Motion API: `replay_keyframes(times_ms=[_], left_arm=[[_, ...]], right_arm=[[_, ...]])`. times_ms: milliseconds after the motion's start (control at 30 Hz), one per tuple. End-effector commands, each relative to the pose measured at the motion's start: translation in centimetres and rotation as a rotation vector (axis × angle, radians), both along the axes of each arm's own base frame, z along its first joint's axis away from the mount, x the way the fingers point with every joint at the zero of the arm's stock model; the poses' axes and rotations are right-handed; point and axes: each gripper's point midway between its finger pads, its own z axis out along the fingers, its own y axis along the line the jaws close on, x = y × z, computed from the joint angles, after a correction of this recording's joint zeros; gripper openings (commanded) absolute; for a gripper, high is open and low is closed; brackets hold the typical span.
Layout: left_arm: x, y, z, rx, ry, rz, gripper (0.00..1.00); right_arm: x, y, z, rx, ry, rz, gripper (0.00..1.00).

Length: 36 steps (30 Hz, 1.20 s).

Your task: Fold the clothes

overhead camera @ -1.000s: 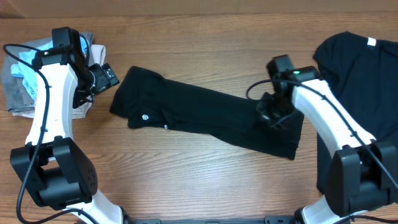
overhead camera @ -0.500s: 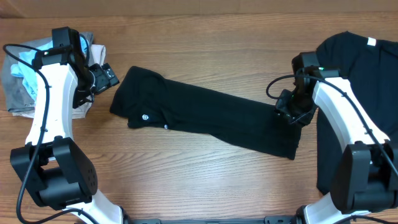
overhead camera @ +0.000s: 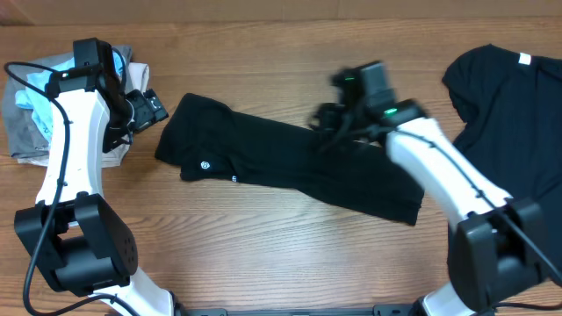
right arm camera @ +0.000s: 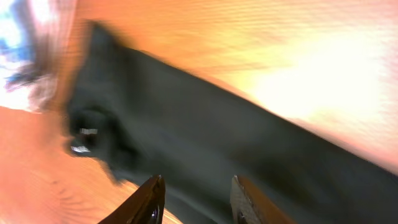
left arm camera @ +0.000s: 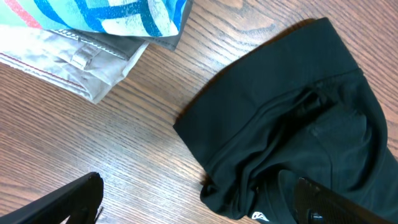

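Note:
A black T-shirt [overhead camera: 290, 162], folded into a long strip, lies slanted across the middle of the table; a small white round logo [overhead camera: 205, 164] shows near its left end. A second black T-shirt [overhead camera: 505, 123] lies spread at the right edge. My right gripper [overhead camera: 325, 125] hovers, blurred, over the strip's upper edge. In the right wrist view its fingers [right arm camera: 152, 198] stand apart above the dark cloth [right arm camera: 205, 143] and hold nothing. My left gripper [overhead camera: 149, 107] is wide open just left of the strip's end [left arm camera: 292, 118], with bare wood between its fingers [left arm camera: 68, 199].
A heap of other clothes, grey fabric [overhead camera: 26, 114] and a blue striped cloth [left arm camera: 118, 15], lies at the far left beside the left arm. Bare wooden table [overhead camera: 263, 254] shows in front of the strip and behind it.
The right arm drew away from the strip's right end, then swung left to above its middle. The left arm and both shirts have not moved.

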Motion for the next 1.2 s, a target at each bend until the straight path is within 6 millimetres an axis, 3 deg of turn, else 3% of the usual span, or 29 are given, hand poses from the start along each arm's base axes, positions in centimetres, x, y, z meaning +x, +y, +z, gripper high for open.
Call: replay_keyframes(times_ms=[0, 100, 233, 367, 467, 967, 1167], left_arm=[[0.3, -0.4, 0.6, -0.006, -0.02, -0.01, 1.0], [0.3, -0.4, 0.6, -0.006, -0.02, -0.01, 1.0], [0.3, -0.4, 0.6, -0.006, -0.02, -0.01, 1.0], [0.3, -0.4, 0.7, -0.006, -0.021, -0.01, 1.0], [0.3, -0.4, 0.6, -0.006, -0.02, -0.01, 1.0], [0.3, -0.4, 0.6, -0.006, -0.02, -0.01, 1.0], [0.3, -0.4, 0.6, -0.006, -0.02, -0.01, 1.0]], right_arm=[[-1.2, 7.8, 0.4, 0.046, -0.129, 0.168, 0.39], [-1.0, 11.5, -0.7, -0.01, -0.244, 0.172, 0.4], [-0.8, 13.7, -3.8, -0.094, -0.305, 0.148, 0.4], [-2.5, 16.6, -6.3, -0.022, -0.257, 0.246, 0.4], [-3.8, 18.4, -7.0, 0.039, -0.238, 0.315, 0.4], [-3.9, 18.8, -6.6, 0.0, -0.328, 0.407, 0.4], [-4.3, 19.0, -7.3, -0.017, -0.338, 0.439, 0.4]])
